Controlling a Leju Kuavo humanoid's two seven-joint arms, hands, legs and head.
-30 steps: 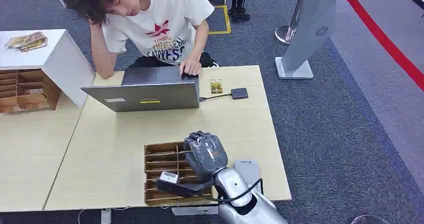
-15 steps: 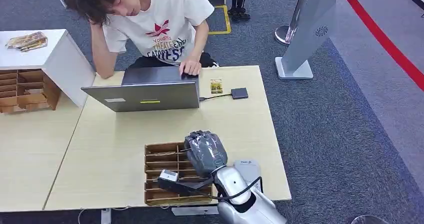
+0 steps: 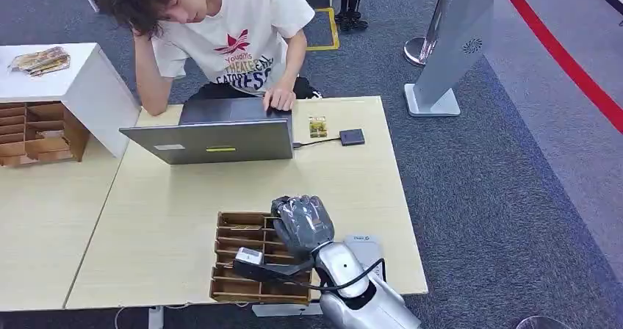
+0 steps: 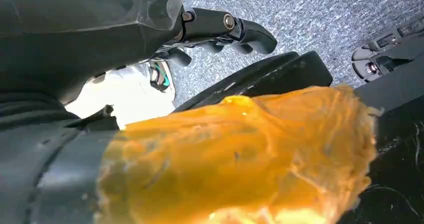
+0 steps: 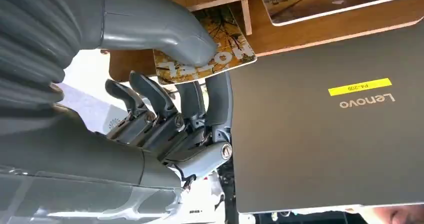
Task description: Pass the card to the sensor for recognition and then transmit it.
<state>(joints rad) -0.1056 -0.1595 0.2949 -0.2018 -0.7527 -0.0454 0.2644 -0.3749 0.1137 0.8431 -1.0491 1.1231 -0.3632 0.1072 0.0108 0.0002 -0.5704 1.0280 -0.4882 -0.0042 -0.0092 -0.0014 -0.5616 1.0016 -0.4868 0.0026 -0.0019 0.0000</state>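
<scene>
My right hand [image 3: 303, 222] hangs over the wooden card rack [image 3: 242, 259] near the table's front edge. In the right wrist view its thumb [image 5: 165, 31] presses on a yellow-printed card [image 5: 227, 41] that sticks out of the wooden rack [image 5: 320, 31], and its fingers [image 5: 217, 96] lie under the card, so the card is pinched. The sensor, a small black square [image 3: 352, 136], lies at the table's far side, cabled to the laptop [image 3: 220, 139]. Another small card [image 3: 317, 126] lies beside it. My left hand [image 4: 220, 29] hangs over grey carpet, fingers loosely bent, holding nothing.
A person [image 3: 220, 35] sits behind the laptop with one hand on it. A pale grey device [image 3: 365, 250] lies at the table's front right. A second wooden rack [image 3: 33, 134] and a white box [image 3: 81, 87] stand on the left table. A grey stand [image 3: 448, 50] rises at the back right.
My right hand has sunk a little toward the rack's near side. The rack has skewed slightly on the table. The person and the laptop have stayed put.
</scene>
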